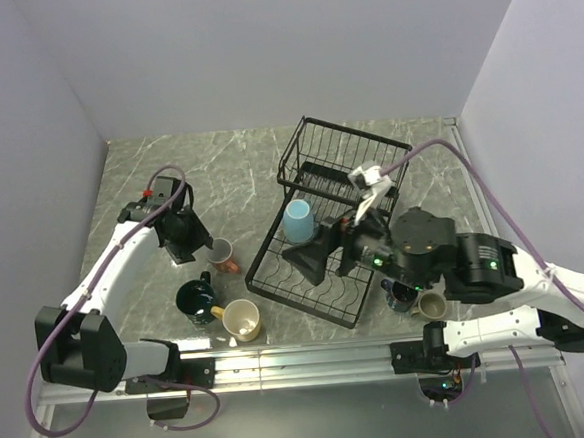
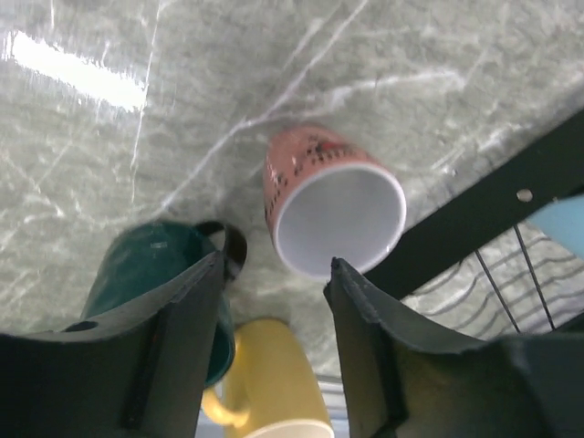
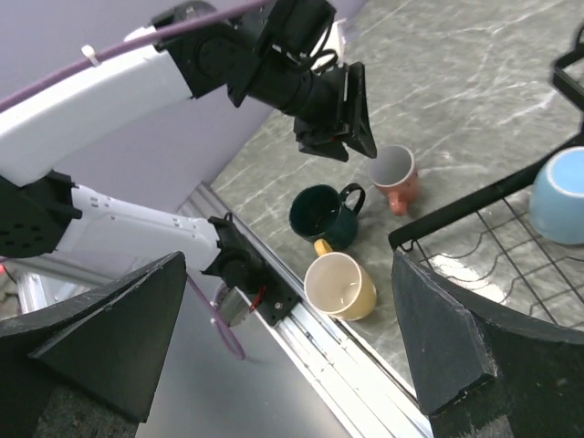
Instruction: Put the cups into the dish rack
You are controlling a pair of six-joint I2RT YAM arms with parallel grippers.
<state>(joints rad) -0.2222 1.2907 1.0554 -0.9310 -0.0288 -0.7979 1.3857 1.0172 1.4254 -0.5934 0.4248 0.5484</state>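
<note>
The dish rack point(image 1: 307, 283) is sitting mid-table point(image 1: 169, 177), w/ its raised basket at the far end and its flat tray at the near end. The light blue cup point(image 1: 298, 221) is resting mouth-down in the tray, by the rack's left edge.

Just left of the rack, the salmon pink cup point(image 1: 221, 254) is standing upright on the table, mouth up. The L claw point(image 2: 276, 263) is hovering right over it, fingers approx. half apart and gripping nothing. In the L wrist view the tips are framing the cup's near rim, no contact visible.

Further left of the rack, toward the arm bases, the dark teal cup point(image 1: 195, 299) and yellow cup point(image 1: 242, 320) are sitting upright, close together.

The R claw point(image 3: 289, 257) is hanging over the rack's tray, fingers spread fully wide, nothing btwn them.

Off the rack's near right corner, the navy cup point(image 1: 400, 294) and beige cup point(image 1: 433, 306) are sitting on the table, partly hidden under the R arm point(image 1: 475, 261).
</note>
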